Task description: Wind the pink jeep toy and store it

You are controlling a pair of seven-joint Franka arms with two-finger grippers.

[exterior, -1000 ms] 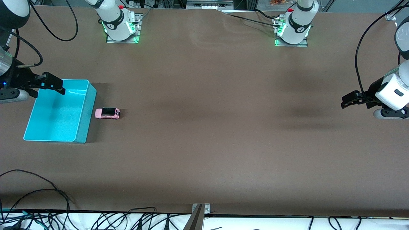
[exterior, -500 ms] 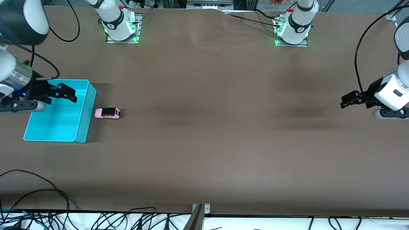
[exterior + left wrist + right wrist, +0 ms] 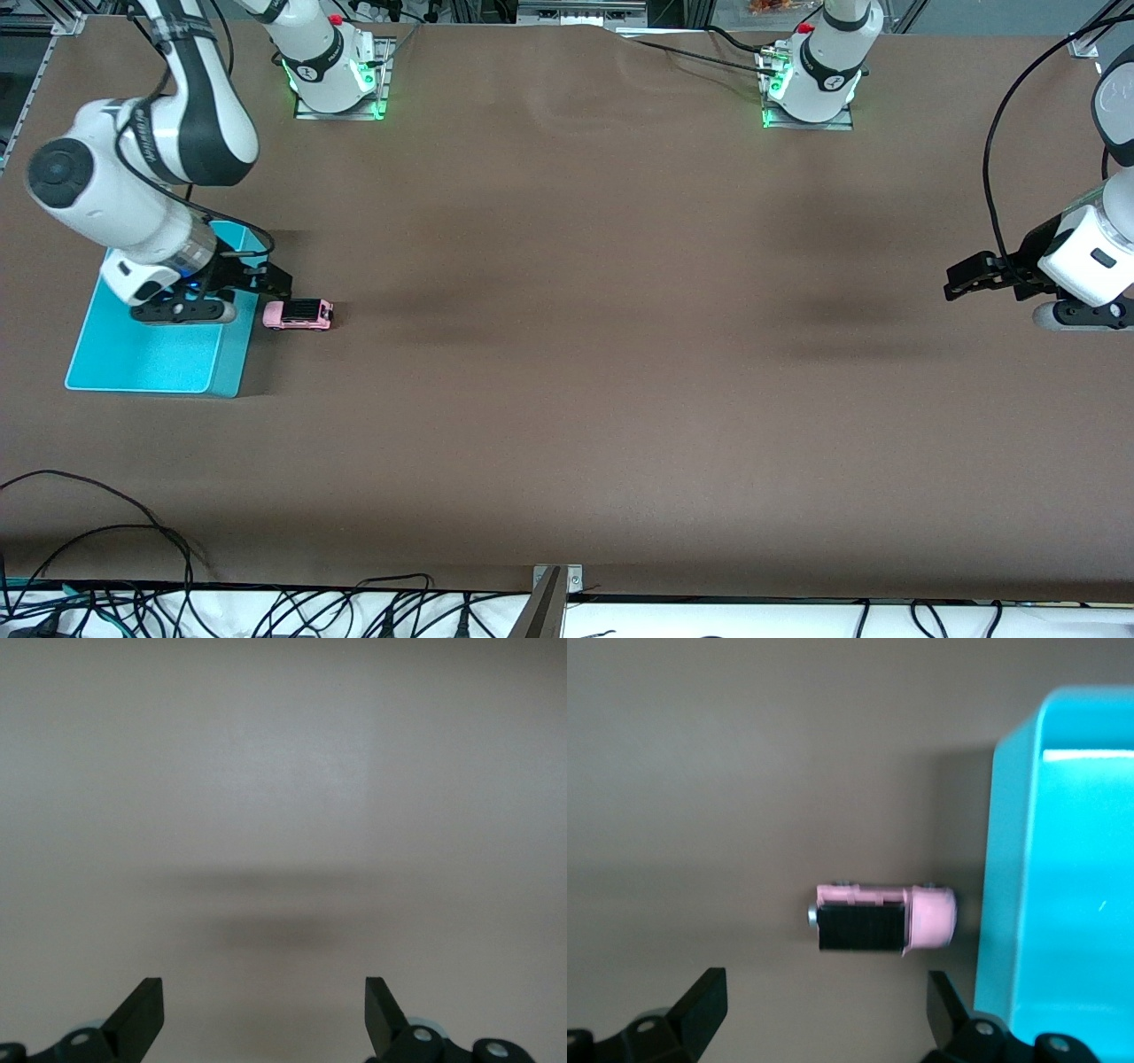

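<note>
A robotics lab is showing here: two white arms are standing bolted on metal plates (image 3: pixel 339 105) with green lights glowing, a brown-covered bench (image 3: pixel 585 354) is stretching beneath both end effectors, and black cables (image 3: pixel 266 607) are trailing along its near edge by aluminium framing

Both arms raised, both grippers wide open.
Right gripper (image 3: pixel 275 282) hangs low at 9 o'clock, forearm bent down from its base; left gripper (image 3: pixel 961 276) waits at 3 o'clock, fingers pointing straight down at the table.
</note>
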